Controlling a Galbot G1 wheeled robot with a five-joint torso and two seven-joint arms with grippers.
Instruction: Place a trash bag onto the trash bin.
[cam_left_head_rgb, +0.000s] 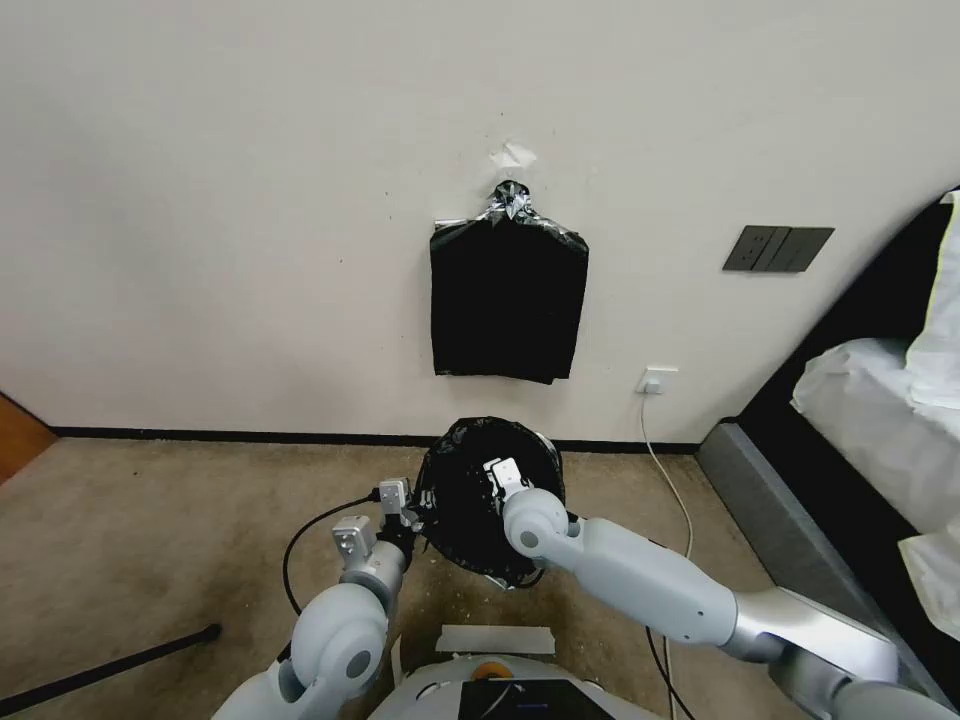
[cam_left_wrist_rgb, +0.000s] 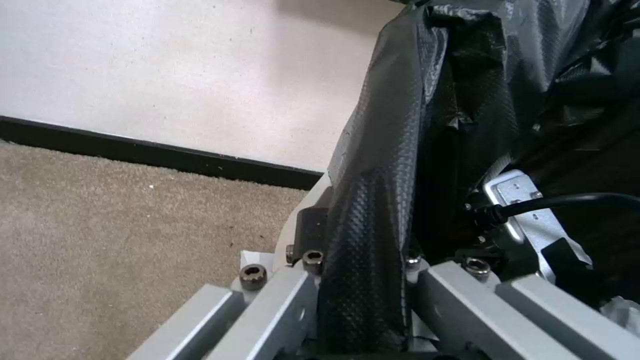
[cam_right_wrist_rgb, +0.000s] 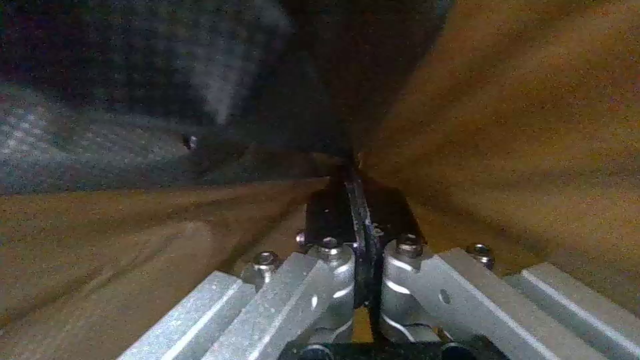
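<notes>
The trash bag (cam_left_head_rgb: 470, 490) sits over the mouth of the trash bin (cam_left_head_rgb: 545, 445) on the carpet (cam_left_head_rgb: 160, 520) close to the wall, its black film crumpled around the opening, with a sliver of cream rim showing at the far right edge. It looks very light, limp and slick: thin embossed plastic that folds wherever it is pushed, holds no shape of its own, and would likely tear or slide if dragged hard over the rolled rim. The sensible place to take it is the hem at the mouth, pinched through a doubled fold and spread outward, not the loose belly.

The left end effector (cam_left_wrist_rgb: 363, 300) is at the near-left side of the bin, clenched on a band of bag that runs up between its fingers from the hem. The right end effector (cam_right_wrist_rgb: 357, 220) reaches down inside the bin, pushing the bag's film down with closed, empty fingers, with the creased film around it.

Behind, a flat bundle of black bags (cam_left_head_rgb: 508, 300) hangs on the wall (cam_left_head_rgb: 200, 200), well apart from the bin. A bed (cam_left_head_rgb: 880, 400) stands at the right.
</notes>
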